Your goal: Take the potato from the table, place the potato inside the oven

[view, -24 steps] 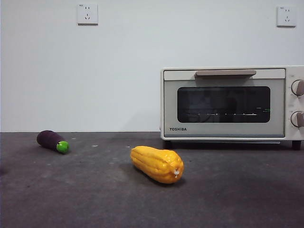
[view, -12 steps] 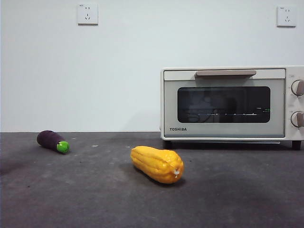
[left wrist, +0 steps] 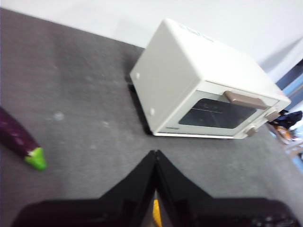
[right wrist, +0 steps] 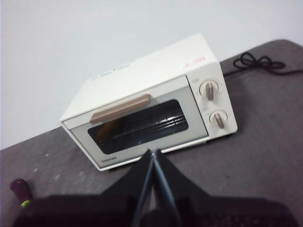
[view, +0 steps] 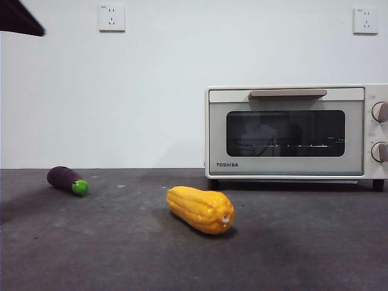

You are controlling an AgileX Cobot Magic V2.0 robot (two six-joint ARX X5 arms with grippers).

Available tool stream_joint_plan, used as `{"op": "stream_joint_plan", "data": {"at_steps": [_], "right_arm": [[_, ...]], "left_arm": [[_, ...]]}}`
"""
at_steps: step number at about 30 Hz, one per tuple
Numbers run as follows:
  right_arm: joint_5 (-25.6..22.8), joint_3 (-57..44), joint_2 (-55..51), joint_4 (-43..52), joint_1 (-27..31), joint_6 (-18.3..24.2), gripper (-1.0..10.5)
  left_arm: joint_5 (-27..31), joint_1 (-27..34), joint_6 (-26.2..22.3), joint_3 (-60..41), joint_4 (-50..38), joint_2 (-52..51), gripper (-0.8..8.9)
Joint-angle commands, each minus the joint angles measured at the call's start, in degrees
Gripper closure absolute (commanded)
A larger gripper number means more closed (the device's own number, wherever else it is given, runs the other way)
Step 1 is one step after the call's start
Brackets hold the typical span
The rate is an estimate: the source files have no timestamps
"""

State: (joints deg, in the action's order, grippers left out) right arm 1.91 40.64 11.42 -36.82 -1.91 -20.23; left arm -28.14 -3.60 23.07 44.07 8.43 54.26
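The oven (view: 295,131) is cut off past its knobs in the front view. In the left wrist view, the corn (left wrist: 155,213) shows only as a sliver behind the left gripper (left wrist: 155,156).

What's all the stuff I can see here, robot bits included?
oven: one, cream-white, dark glass door shut, back right of the table.
yellow vegetable: one, ridged yellow-orange, lying mid-table in front of the oven.
eggplant: one, purple with green tip, far left.
table: one, dark grey, rough.
wall sockets: two, white, high on the wall.
power cord: one, black, behind the oven.
potato: none visible.
left gripper: black jaws shut, above the table.
right gripper: black jaws shut, facing the oven.
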Motion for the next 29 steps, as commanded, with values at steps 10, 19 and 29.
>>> {"op": "stream_joint_plan", "data": {"at_steps": [10,19,29], "right_arm": [[-3.0,9.2,7.0,-5.4,0.0,3.1,9.5],[-7.3,17.4,12.5,-10.8,0.0,13.5,9.5],[-9.8,24.2,17.1,-15.1,0.0,17.5,9.5]], "left_arm": [[-0.4,-7.4,5.7,14.5,-0.6,16.3,8.18],[-2.4,-15.1,4.8,28.2,-0.3,27.4,8.18],[-13.6,-21.0,4.8,47.3,1.9,43.7,8.18]]}}
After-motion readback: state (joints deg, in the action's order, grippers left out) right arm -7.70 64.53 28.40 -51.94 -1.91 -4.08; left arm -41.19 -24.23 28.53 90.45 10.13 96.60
